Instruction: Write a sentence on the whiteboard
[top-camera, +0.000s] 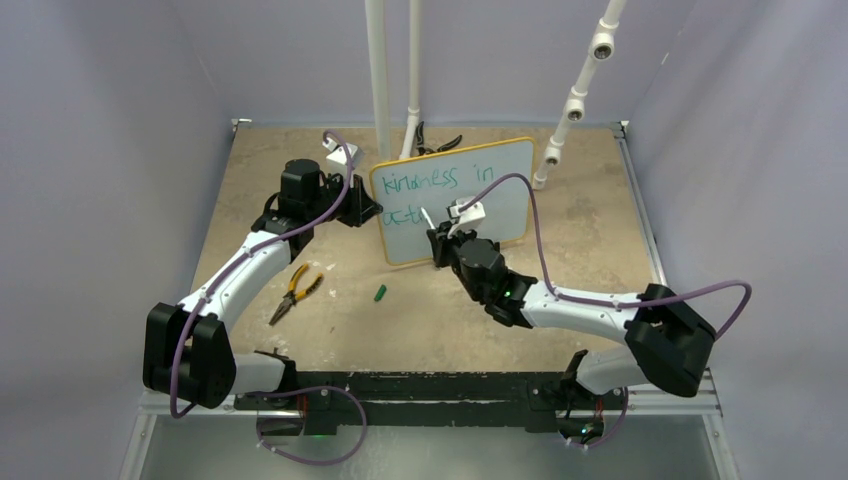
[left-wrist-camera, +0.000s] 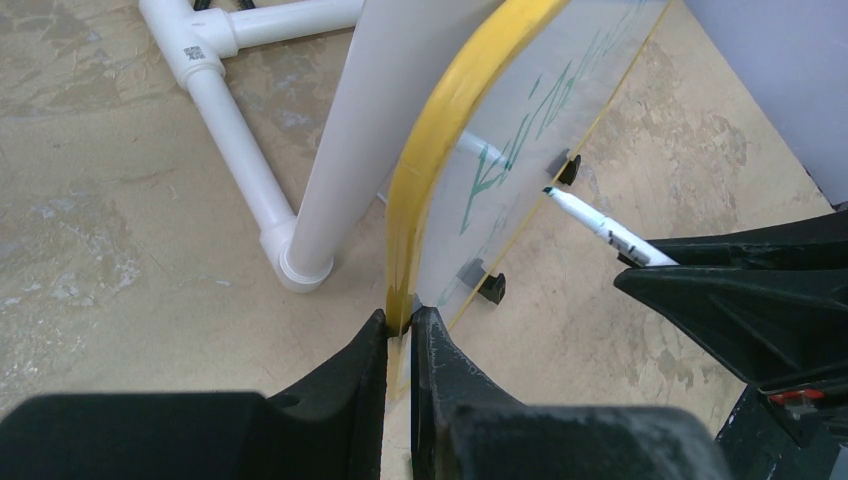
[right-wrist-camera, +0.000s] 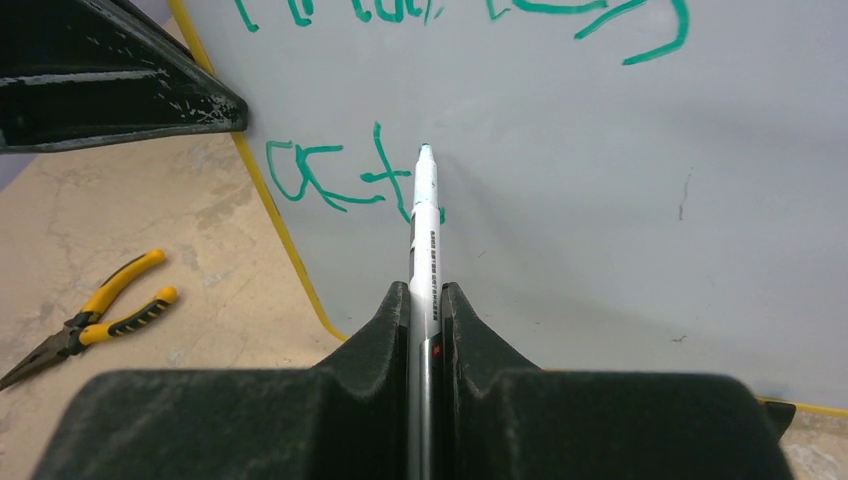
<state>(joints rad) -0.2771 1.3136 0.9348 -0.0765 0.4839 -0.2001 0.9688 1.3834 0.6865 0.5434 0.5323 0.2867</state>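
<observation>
The whiteboard (top-camera: 490, 185), white with a yellow-orange frame, stands tilted at the table's middle back. Teal lettering (top-camera: 435, 180) reads "kindness in" on the top row, with "act" (right-wrist-camera: 320, 180) begun below. My left gripper (left-wrist-camera: 400, 325) is shut on the board's yellow left edge (left-wrist-camera: 430, 170). My right gripper (right-wrist-camera: 427, 295) is shut on a white marker pen (right-wrist-camera: 425, 220), whose teal tip is held a little off the board just right of the "t". The pen also shows in the left wrist view (left-wrist-camera: 600, 230) and the top view (top-camera: 428, 220).
Yellow-handled pliers (top-camera: 293, 292) lie on the table left of the board. A small green cap (top-camera: 380, 293) lies in front of it. White PVC pipes (top-camera: 380, 70) stand behind the board, with a pipe joint (left-wrist-camera: 300, 260) close to my left gripper. Black pliers (top-camera: 437, 145) lie behind.
</observation>
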